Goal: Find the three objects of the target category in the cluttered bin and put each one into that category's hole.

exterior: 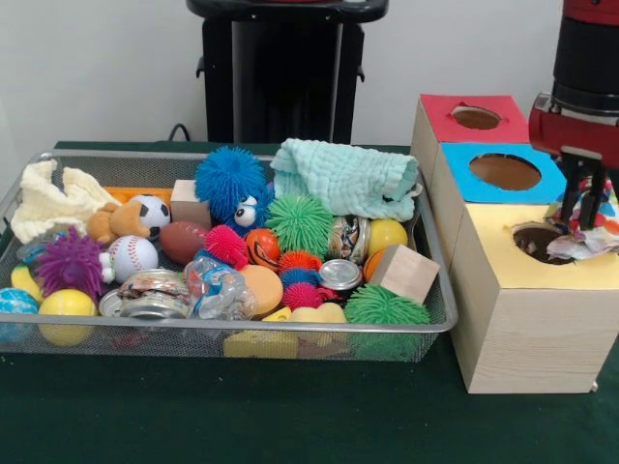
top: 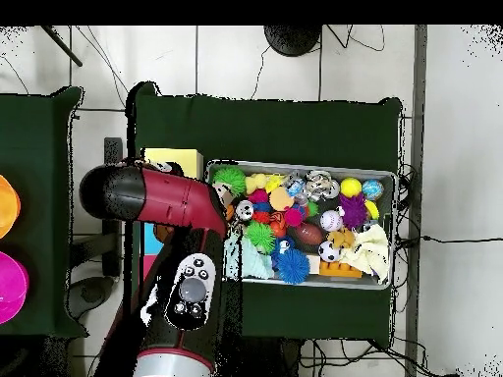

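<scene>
Claw over the yellow box, gripping a cloth.

You see the arm (exterior: 590,68) coming down at the right, and the claw (exterior: 583,198) is closed on a patterned cloth (exterior: 585,227) which hangs at the hole (exterior: 535,242) of the yellow box (exterior: 527,300). Behind it stand the blue box (exterior: 503,174) and the red box (exterior: 469,121), touching in a row. On the green desk (exterior: 290,416), the wire bin (exterior: 242,338) sits just beside the boxes, full of balls and cans, with a mint cloth (exterior: 343,179) and a cream cloth (exterior: 53,198) lying on top. From overhead, the arm covers the boxes.
</scene>
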You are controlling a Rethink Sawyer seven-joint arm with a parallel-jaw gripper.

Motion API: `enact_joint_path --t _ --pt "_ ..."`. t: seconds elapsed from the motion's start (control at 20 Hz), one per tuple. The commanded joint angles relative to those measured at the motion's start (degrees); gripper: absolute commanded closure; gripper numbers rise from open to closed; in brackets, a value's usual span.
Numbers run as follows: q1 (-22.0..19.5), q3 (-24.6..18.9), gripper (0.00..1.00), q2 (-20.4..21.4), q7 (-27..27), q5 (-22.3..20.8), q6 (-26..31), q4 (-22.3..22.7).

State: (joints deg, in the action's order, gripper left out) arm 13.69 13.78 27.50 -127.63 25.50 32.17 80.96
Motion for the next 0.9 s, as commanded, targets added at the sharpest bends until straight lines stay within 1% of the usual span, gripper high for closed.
enact_joint_path --t 0.05,0.2,0.35,0.5,0.65,0.8,0.9 --pt "-0.1 0.6 1.0 -5.2 -9.3 -3.2 -3.2 3.4" --pt "0.5 1.9 1.0 -5.2 -9.3 -3.5 -2.4 3.0" --pt "1.5 4.6 1.0 -5.2 -9.4 -4.2 -0.6 2.0" --pt "1.4 5.8 1.0 -4.5 -8.7 -4.3 0.6 1.9" --pt "1.1 6.6 1.0 -2.6 -7.4 -4.4 2.4 2.5" --pt "0.9 8.2 1.0 -1.5 -6.7 -4.7 5.0 1.7" --pt "0.6 9.0 1.0 -1.6 -6.4 -4.9 5.3 1.0"
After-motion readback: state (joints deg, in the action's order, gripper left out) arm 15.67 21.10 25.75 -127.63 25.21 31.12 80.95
